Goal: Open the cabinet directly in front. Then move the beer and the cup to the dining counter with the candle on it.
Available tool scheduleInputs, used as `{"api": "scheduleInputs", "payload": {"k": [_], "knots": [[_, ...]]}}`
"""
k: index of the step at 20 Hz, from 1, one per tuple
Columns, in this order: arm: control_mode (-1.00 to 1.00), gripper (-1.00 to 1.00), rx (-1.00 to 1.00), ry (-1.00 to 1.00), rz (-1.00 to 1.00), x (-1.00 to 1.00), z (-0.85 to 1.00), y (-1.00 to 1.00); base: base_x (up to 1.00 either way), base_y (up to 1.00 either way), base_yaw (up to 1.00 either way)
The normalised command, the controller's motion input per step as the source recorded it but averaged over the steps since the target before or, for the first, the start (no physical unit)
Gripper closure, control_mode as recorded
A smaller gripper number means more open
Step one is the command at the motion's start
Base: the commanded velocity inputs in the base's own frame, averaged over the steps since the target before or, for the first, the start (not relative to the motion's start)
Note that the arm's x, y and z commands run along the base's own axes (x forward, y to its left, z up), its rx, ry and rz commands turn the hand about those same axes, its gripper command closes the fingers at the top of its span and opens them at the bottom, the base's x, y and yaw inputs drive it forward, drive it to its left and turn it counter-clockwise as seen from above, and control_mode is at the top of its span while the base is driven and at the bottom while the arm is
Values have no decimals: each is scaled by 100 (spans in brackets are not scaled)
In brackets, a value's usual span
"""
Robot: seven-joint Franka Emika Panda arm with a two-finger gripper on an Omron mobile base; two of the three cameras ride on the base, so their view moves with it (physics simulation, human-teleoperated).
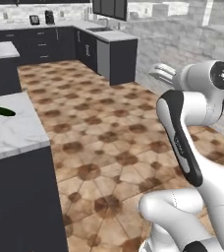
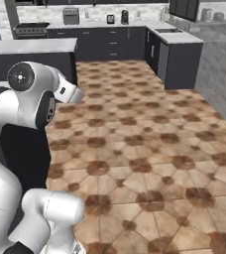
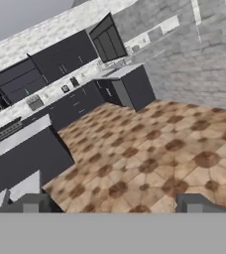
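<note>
The white arm's two-finger tool (image 3: 112,203) is showing in the hand view as two small dark fingertips (image 3: 33,202) standing wide apart at the bottom, with nothing between them, only the brown patterned tile floor (image 3: 149,154) beyond. In the left base view the tool (image 1: 160,75) is reaching out from the white wrist as pale prongs, blurred and hard to read, over bare floor.

The long white grey-veined marble bench on a dark base (image 1: 11,133) is lying at the left edge of the left base view, cut off by the frame; a dark green elongated thing (image 1: 0,110) is resting on it, half out of view and too unclear to name. Behind it a shorter marble-topped island (image 1: 1,49) is standing.

Dark charcoal upper wall cabinets (image 3: 60,54) are hanging along the far wall in the hand view, their door details too small to make out. Below them dark lower drawers (image 2: 110,42) are running under a pale worktop carrying small dark appliances (image 2: 125,17), too tiny to identify
</note>
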Motion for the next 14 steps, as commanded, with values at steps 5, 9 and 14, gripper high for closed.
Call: {"api": "scheduleInputs", "payload": {"k": [5,9,14], "knots": [[100,-100,0,0,0,0,0,0,100,34,-13],[100,-100,0,0,0,0,0,0,100,24,-2],[100,-100,0,0,0,0,0,0,100,1,0]]}}
